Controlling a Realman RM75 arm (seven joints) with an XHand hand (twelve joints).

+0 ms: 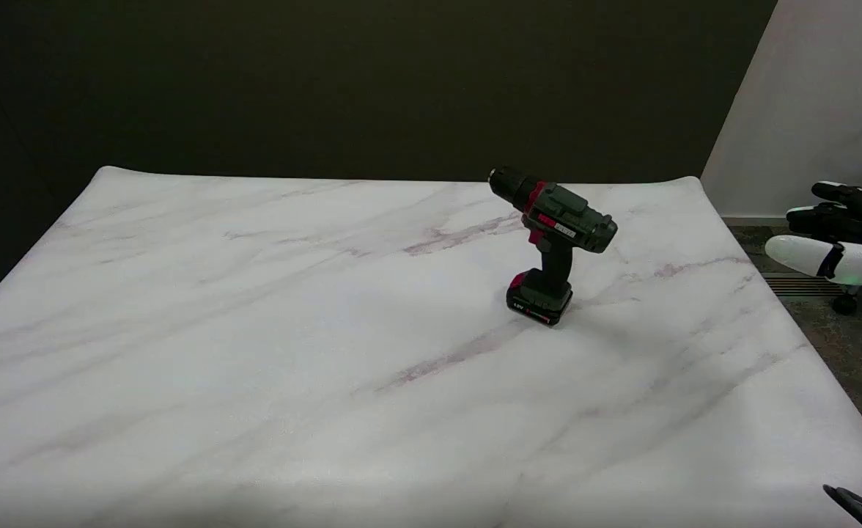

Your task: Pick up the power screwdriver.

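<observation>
The table (255, 352) wears a marble-look sheet, white with faint purplish veins, softly matt. On it the screwdriver (554, 238) looks like dark green and black matt plastic with red trim. Right of the table, the hand (838, 238) shows glossy white shells on black parts.

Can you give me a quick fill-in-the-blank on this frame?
1. The dark green and red power screwdriver stands ___ on its battery base.
2. It rests on the white ___-patterned table.
3. The black-and-white right hand, at the picture's right edge, holds ___.
4. The screwdriver's chuck points toward the picture's ___.

Missing words: upright; marble; nothing; left
</observation>
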